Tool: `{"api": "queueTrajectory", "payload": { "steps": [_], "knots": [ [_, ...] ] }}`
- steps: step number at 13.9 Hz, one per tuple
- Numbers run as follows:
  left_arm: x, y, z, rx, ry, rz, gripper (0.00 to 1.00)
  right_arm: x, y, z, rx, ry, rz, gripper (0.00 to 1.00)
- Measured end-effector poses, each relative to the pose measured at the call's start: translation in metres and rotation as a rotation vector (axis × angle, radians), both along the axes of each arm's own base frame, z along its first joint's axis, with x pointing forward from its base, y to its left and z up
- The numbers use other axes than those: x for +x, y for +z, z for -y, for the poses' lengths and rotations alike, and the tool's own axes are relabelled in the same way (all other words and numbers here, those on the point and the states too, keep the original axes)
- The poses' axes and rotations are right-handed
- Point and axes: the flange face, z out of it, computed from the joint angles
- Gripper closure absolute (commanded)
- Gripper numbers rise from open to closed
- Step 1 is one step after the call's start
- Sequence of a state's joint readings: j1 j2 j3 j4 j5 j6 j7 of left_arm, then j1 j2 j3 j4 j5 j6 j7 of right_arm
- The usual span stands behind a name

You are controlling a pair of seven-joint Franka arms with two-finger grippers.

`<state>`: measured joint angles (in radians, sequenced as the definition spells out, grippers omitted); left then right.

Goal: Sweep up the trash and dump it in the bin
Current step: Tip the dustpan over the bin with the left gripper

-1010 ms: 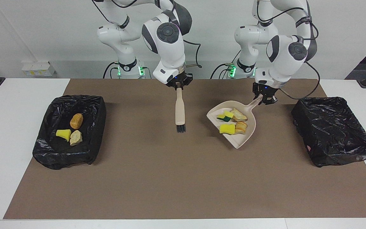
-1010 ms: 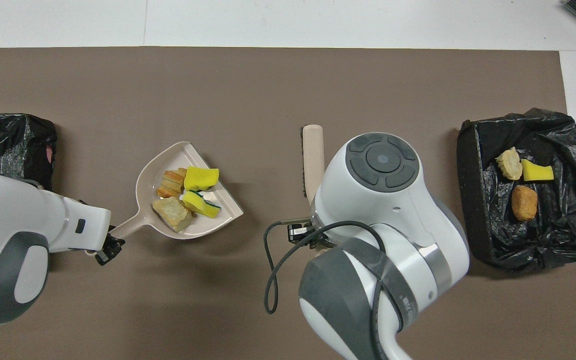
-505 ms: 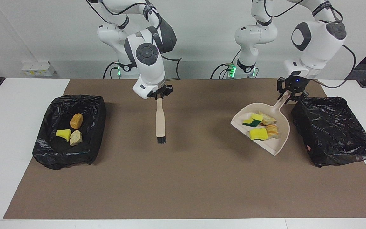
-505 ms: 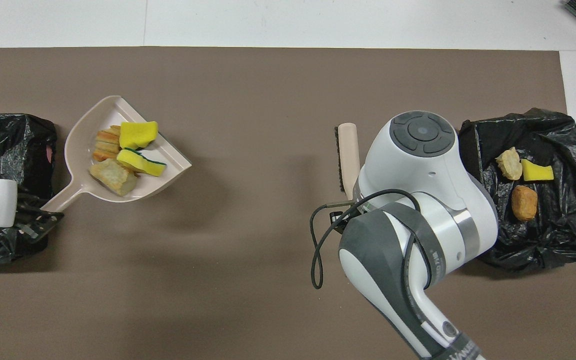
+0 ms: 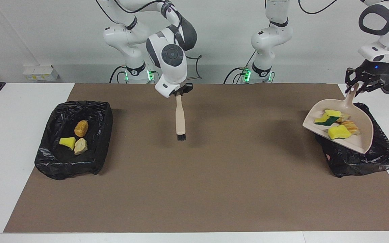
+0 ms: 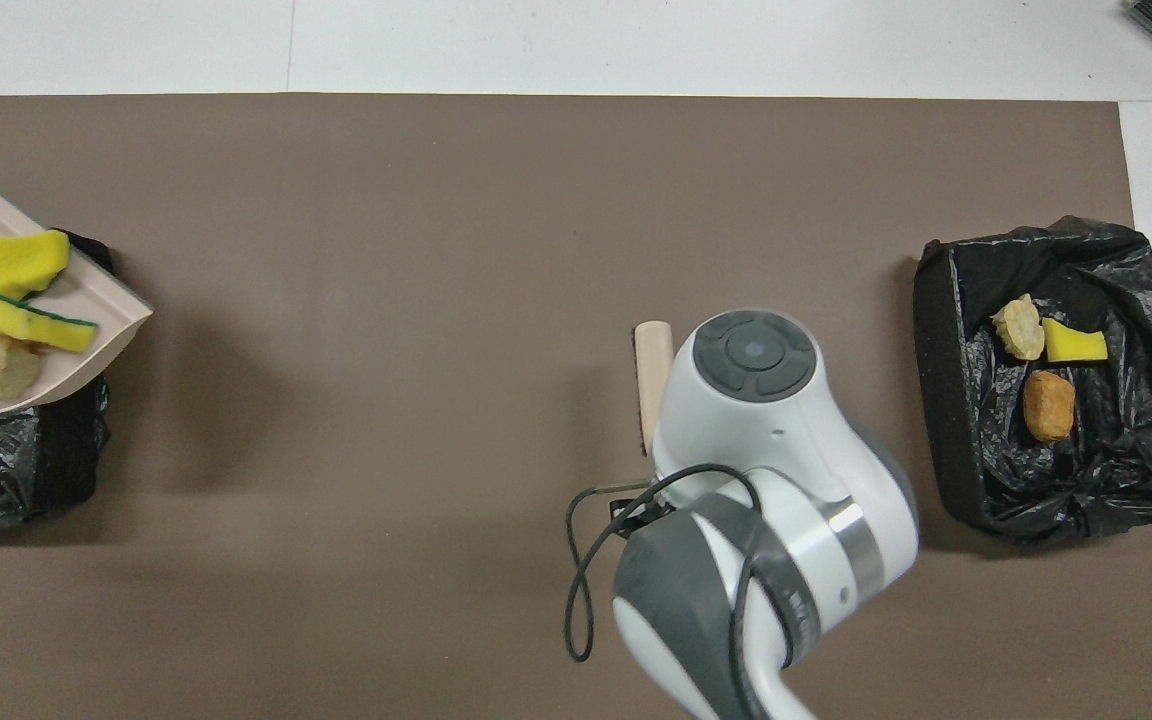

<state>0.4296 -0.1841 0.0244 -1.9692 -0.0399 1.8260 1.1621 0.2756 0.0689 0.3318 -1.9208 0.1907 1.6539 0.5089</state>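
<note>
The mat [image 5: 201, 189] is lying under everything, with the left arm's bin [image 5: 380, 157] sitting directly below the left claw [image 5: 361, 86] and the other bin [image 5: 71, 158] lying well off toward the right arm's end of the table, off to the side of the right claw [image 5: 180, 92]. The left claw is clenching the handle of the pan [image 5: 361, 143], which is hanging just under it, tilted over its bin. The right claw is moving over mid-mat, gripping the brush [image 5: 180, 118] that is sticking out roughly level from it. Four pieces of trash [image 5: 336, 126] are riding in the pan below the left claw; three more [image 5: 74, 138] are already lying in the other bin. The pan's open lip is pointing partly past the bin's edge, so an early or fast tip is likely to spill scraps onto the mat, and the light sponges may bounce out.
</note>
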Motion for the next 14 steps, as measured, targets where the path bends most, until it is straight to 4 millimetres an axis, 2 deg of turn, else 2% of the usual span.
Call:
{"api": "queueTrajectory", "payload": {
  "steps": [2, 5, 6, 8, 10, 14],
  "knots": [
    [-0.001, 0.009, -0.032, 0.104, -0.004, -0.063, 1.0, -0.039, -0.006, -0.044, -0.023, -0.002, 0.024, 1.0],
    [0.003, 0.011, -0.083, 0.198, -0.072, -0.105, 1.0, -0.09, -0.043, -0.092, -0.047, -0.014, 0.055, 1.0],
    [0.007, 0.009, -0.097, 0.24, -0.1, -0.12, 1.0, -0.102, -0.056, -0.105, -0.05, -0.021, 0.061, 1.0],
    [0.023, 0.002, -0.111, 0.358, -0.188, -0.146, 1.0, -0.118, -0.079, -0.126, -0.056, -0.026, 0.058, 1.0],
    [0.038, -0.006, -0.111, 0.472, -0.297, -0.199, 1.0, -0.121, -0.092, -0.13, -0.064, -0.025, 0.045, 1.0],
    [0.076, -0.007, -0.063, 0.67, -0.5, -0.306, 1.0, -0.115, -0.106, -0.13, -0.063, -0.042, 0.032, 1.0]
  ]
}}
